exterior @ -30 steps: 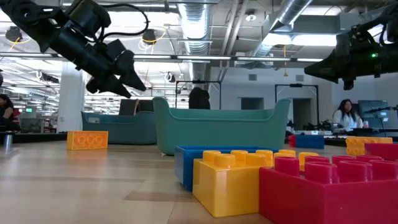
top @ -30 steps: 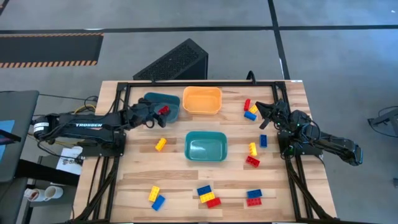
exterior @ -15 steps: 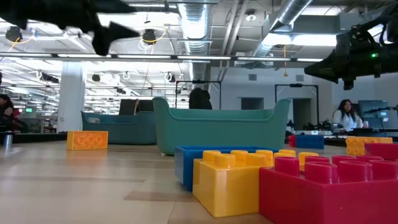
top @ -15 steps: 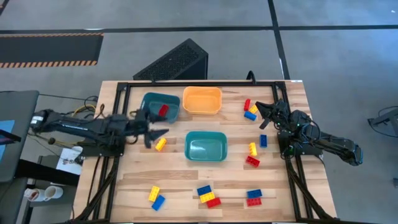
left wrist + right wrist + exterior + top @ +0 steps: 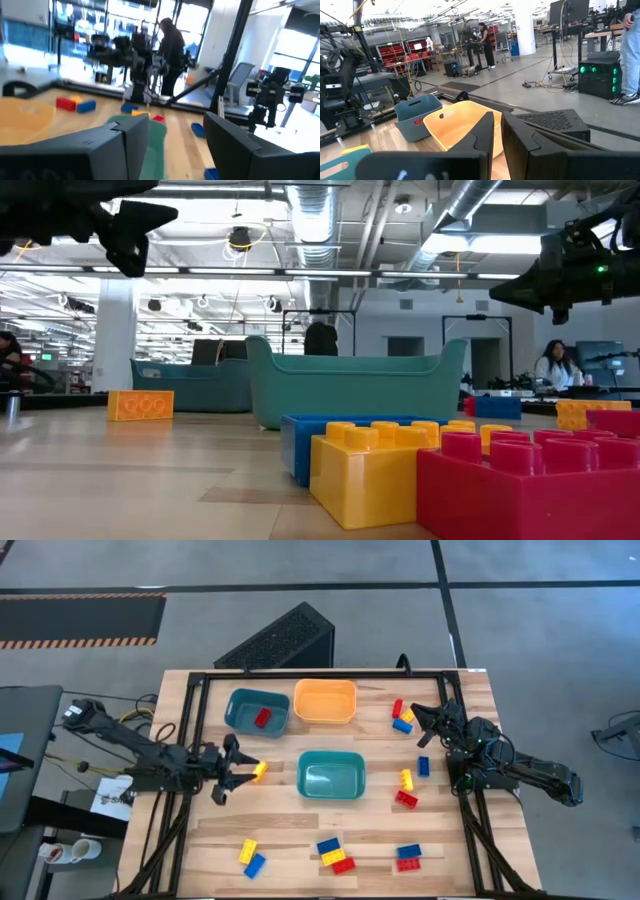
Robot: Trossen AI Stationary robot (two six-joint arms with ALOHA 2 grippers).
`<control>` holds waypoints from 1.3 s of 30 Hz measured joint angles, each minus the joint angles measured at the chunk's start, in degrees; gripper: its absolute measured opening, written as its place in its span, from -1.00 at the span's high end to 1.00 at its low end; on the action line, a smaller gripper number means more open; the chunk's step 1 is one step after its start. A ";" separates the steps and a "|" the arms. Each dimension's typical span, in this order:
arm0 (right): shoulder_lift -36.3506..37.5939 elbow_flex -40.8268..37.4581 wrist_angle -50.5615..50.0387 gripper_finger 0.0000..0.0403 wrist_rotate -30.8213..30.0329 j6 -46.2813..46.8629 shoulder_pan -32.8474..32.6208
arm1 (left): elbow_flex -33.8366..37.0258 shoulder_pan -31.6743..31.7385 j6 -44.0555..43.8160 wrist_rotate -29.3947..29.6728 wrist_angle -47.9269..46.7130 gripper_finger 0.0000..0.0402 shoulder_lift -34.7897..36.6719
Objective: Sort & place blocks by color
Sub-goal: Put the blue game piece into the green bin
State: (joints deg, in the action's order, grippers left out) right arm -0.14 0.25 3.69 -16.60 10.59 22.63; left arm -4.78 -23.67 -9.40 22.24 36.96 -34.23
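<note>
Three trays sit mid-table: a dark teal tray [image 5: 257, 710] holding a red block [image 5: 262, 717], an orange tray [image 5: 325, 701], and a larger teal tray [image 5: 331, 775]. The left gripper [image 5: 240, 771], fingers apart and empty, hovers beside a yellow block [image 5: 259, 771]. The right gripper [image 5: 425, 727], fingers nearly together, waits near the right-edge blocks [image 5: 402, 719]. The wooden table [image 5: 290, 830] stands on grey floor.

Overhead, table-level, 2 wrist cams; shared table [image 5: 280, 830].
</note>
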 joint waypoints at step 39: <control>-0.02 0.00 1.42 0.70 -0.91 48.52 -0.29 | -13.60 8.73 17.51 -5.76 -5.20 0.27 -0.21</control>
State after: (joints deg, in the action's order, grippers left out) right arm -0.16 0.25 5.12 -17.51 59.11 22.34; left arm -18.39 -14.94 8.11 16.48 31.77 -34.44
